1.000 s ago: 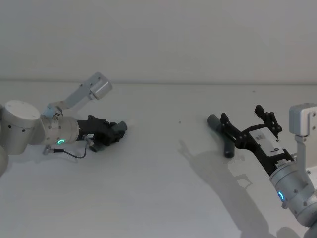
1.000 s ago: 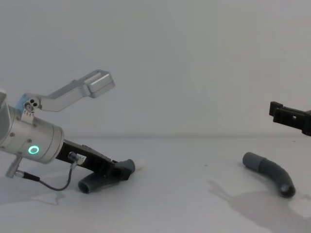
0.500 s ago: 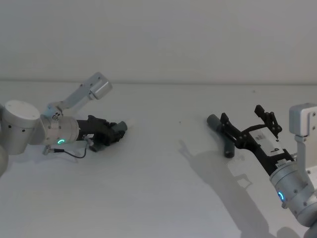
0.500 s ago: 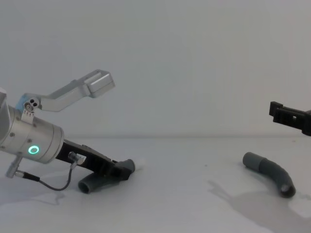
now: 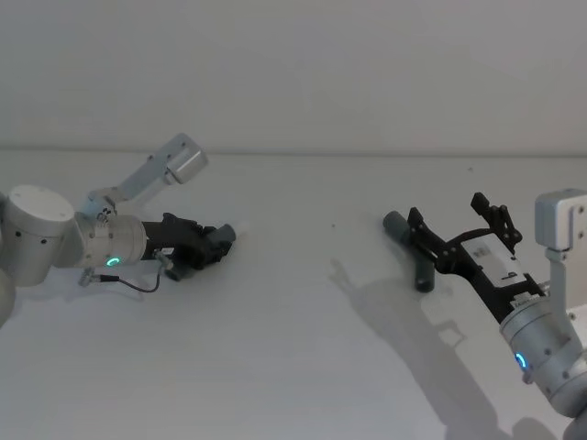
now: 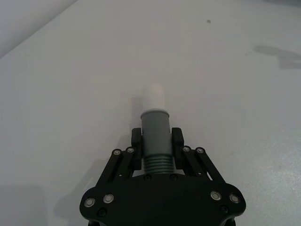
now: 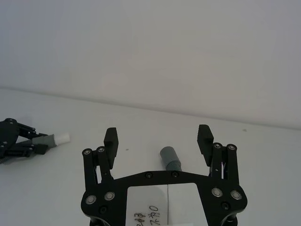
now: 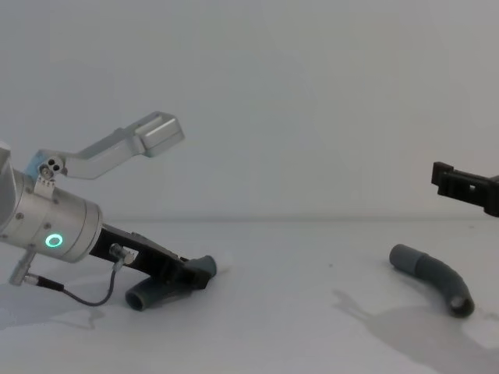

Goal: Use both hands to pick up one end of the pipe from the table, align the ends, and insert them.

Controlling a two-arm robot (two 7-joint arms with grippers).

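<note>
My left gripper (image 5: 209, 244) lies low over the table (image 5: 293, 339) at the left, shut on one pipe piece (image 8: 156, 291). In the left wrist view its fingers (image 6: 137, 149) clamp the grey collar (image 6: 155, 134), and the whitish plug tip (image 6: 154, 98) sticks out ahead. My right gripper (image 5: 449, 218) hovers open at the right, above the other curved grey piece (image 5: 415, 249), which lies on the table. In the right wrist view this gripper (image 7: 158, 135) has nothing in it, and the piece's socket cuff (image 7: 168, 155) lies beyond, between the jaws.
A pale wall (image 5: 293, 73) bounds the table at the back. A thin black cable (image 8: 82, 296) loops under my left wrist. Bare white surface (image 8: 312, 312) lies between the two pipe pieces.
In the chest view the whitish tip at my left gripper shows less than before. The right gripper and its pipe piece have not moved.
</note>
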